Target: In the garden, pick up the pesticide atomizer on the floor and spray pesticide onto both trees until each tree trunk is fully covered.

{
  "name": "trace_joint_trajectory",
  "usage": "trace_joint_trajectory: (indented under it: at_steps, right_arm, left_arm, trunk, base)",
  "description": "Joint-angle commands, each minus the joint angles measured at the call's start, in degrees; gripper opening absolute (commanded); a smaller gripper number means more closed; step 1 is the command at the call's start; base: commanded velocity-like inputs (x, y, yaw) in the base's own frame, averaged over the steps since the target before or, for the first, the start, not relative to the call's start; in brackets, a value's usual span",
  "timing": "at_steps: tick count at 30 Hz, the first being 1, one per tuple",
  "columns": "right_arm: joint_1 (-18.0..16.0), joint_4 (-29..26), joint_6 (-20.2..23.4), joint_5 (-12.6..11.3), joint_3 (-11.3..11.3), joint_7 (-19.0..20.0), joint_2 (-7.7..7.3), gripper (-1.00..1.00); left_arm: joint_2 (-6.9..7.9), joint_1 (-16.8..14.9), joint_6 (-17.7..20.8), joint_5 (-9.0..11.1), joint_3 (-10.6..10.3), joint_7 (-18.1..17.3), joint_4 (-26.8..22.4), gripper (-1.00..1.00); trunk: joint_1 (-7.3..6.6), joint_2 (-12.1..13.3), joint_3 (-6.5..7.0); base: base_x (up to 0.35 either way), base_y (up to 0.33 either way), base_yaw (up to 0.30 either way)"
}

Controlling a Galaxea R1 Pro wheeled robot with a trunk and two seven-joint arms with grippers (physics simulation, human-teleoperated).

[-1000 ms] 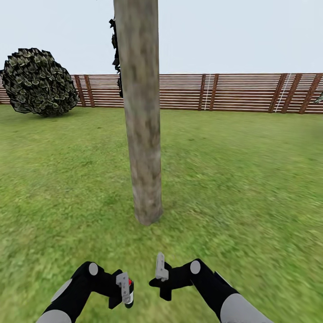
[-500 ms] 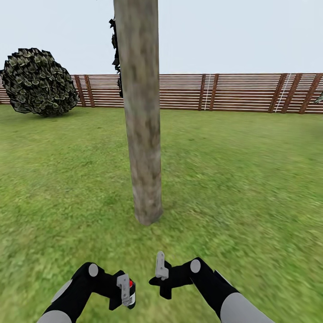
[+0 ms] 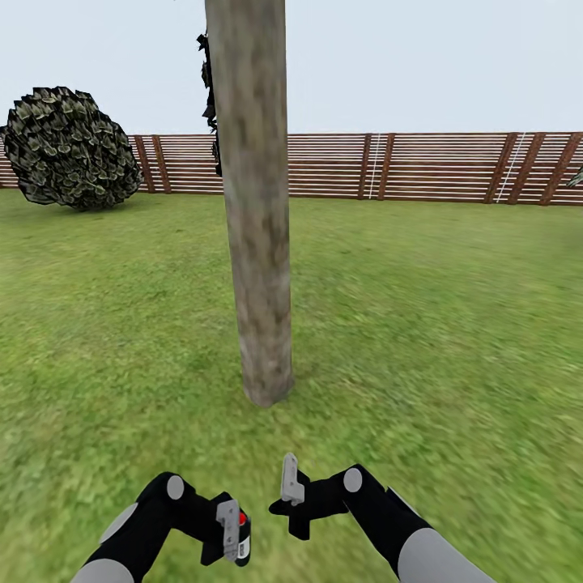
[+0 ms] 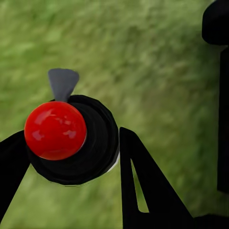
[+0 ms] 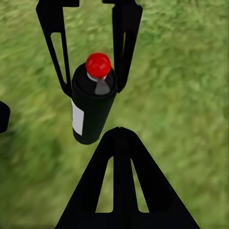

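Observation:
The pesticide atomizer (image 3: 244, 532), a black bottle with a red ball cap, hangs low over the lawn at my left gripper (image 3: 233, 528), which is shut on it. In the left wrist view the atomizer (image 4: 71, 138) sits between the two dark fingers, red cap toward the camera. The right wrist view shows the atomizer (image 5: 93, 109) clamped by the left gripper (image 5: 93, 88). My right gripper (image 3: 289, 479) is shut and empty, just right of the bottle. One tree trunk (image 3: 257, 210), mottled beige-grey, rises straight ahead. No pesticide shows on its bark.
Green lawn (image 3: 437, 324) spreads all around the trunk. A brown slatted fence (image 3: 421, 166) runs across the back. A round dark shrub (image 3: 69, 146) stands at the far left by the fence. Dark foliage (image 3: 209, 97) peeks out behind the trunk.
My left gripper has shifted slightly right and down with the atomizer, closer to the right gripper. The right arm and the camera have stayed still.

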Motion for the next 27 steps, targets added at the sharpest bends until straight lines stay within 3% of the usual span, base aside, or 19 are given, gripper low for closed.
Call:
trace_joint_trajectory:
  at_steps: [1,10,19,27]
  right_arm:
    - [0.0,-0.1,-0.3,0.5,0.0,0.0,0.0,-1.0]
    - [0.0,-0.1,-0.4,0.5,-0.1,0.0,-0.04,-1.0]
    - [0.0,-0.1,-0.4,0.5,-0.1,0.0,-0.05,-1.0]
    - [0.0,-0.1,-0.4,0.5,-0.1,0.0,-0.05,-1.0]
  left_arm:
    - [-0.2,0.0,-0.6,-0.4,0.2,-0.1,-0.1,-1.0]
    - [-1.46,-0.1,-0.4,-0.4,0.2,0.0,-0.1,-1.0]
    - [-1.62,-0.1,-0.4,-0.4,0.3,0.0,-0.1,-1.0]
    - [-2.99,-0.1,-0.4,-0.4,0.3,0.4,-0.1,-1.0]
  trunk:
    - [-0.01,0.0,-0.05]
    - [-0.01,0.0,-0.05]
    - [-0.01,0.0,-0.05]
    - [-0.01,0.0,-0.05]
  base:
    - [0.0,0.0,0.0]
    - [0.0,0.0,0.0]
    - [0.0,0.0,0.0]
    - [0.0,0.0,0.0]
